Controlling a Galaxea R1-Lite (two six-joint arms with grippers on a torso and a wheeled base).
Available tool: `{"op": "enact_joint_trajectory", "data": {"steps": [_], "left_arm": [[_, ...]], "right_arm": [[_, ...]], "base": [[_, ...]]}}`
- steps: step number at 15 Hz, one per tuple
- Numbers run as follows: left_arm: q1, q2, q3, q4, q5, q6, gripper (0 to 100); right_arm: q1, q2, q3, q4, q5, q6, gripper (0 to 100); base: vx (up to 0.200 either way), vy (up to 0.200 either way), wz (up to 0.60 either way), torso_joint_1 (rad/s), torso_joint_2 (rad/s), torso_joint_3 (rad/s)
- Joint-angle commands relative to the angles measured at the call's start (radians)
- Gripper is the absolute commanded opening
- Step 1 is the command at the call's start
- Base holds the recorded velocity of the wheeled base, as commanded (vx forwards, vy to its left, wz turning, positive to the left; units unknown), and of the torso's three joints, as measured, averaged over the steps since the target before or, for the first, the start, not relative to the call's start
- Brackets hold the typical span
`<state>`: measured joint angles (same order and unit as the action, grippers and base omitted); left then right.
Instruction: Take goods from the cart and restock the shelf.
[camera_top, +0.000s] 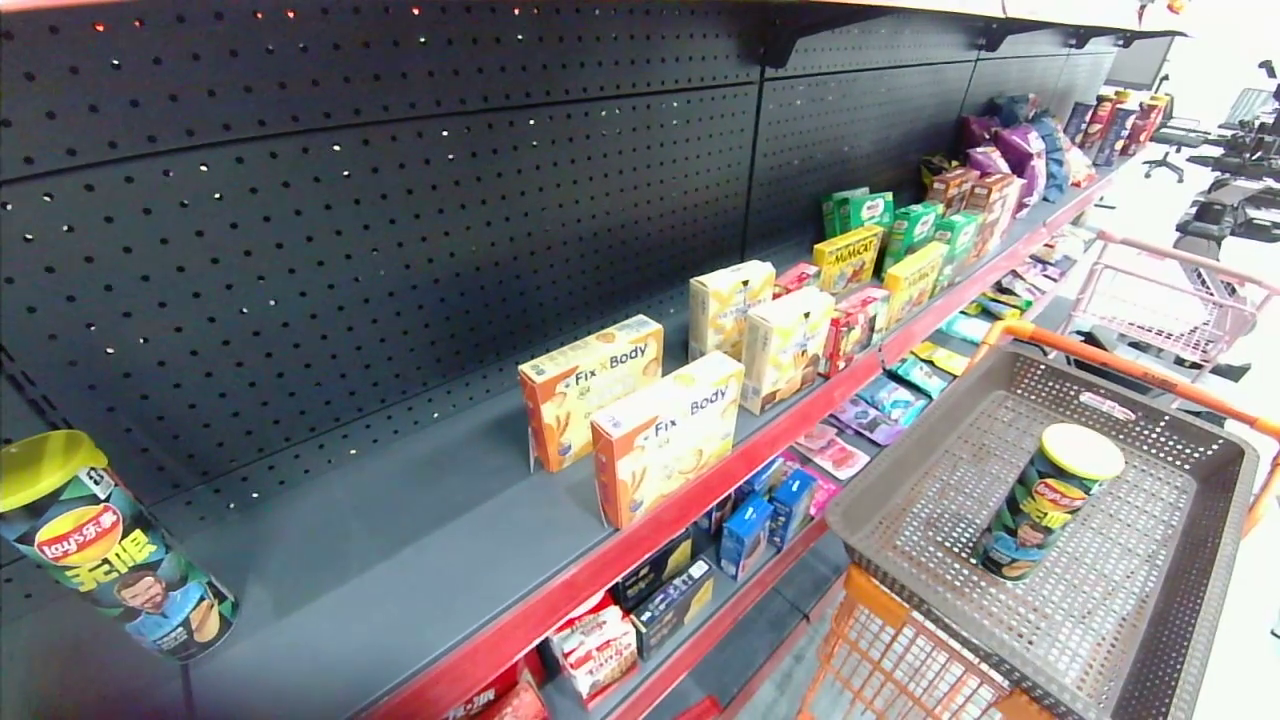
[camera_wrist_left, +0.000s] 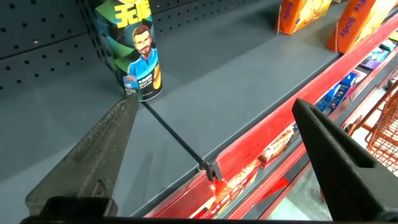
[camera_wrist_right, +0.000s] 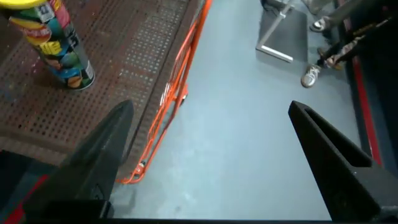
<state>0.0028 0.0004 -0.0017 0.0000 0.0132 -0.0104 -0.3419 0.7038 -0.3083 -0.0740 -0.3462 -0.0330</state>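
Shelf (camera_top: 400, 560) holds one can (camera_top: 110, 545), cart (camera_top: 1190, 600) one can (camera_top: 1045, 500).

Shelf (camera_top: 400, 540): a chip can (camera_top: 110, 550) is standing upright at its left end; two orange boxes (camera_top: 667, 437) are standing side by side mid-shelf; cream boxes (camera_top: 787, 348) and mixed packs are lining up rightward | Basket (camera_top: 1190, 620) is sitting on the cart (camera_top: 900, 660): a second can (camera_top: 1045, 500) is standing inside.

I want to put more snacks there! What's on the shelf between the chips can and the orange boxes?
Nothing: in the head view, the grey shelf is bare between the chips can and the orange boxes.
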Motion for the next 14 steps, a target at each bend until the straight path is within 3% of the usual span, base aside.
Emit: {"op": "enact_joint_trajectory", "data": {"steps": [1,9,11,14], "left_arm": [[0.000,0.000,0.000,0.000,0.001,0.000,100],[0.000,0.000,0.000,0.000,0.001,0.000,100],[0.000,0.000,0.000,0.000,0.001,0.000,100],[0.000,0.000,0.000,0.000,0.001,0.000,100]], "right_arm": [[0.027,0.049,0.037,-0.012,-0.001,-0.005,100],[0.023,0.111,0.086,-0.052,-0.080,0.005,100],[0.043,0.189,0.118,-0.142,-0.085,0.012,100],[0.058,0.385,0.146,-0.383,-0.086,0.054,100]], "base": [[0.000,0.000,0.00,0.000,0.00,0.000],[0.000,0.000,0.00,0.000,0.00,0.000],[0.000,0.000,0.00,0.000,0.00,0.000],[0.000,0.000,0.00,0.000,0.00,0.000]]}}
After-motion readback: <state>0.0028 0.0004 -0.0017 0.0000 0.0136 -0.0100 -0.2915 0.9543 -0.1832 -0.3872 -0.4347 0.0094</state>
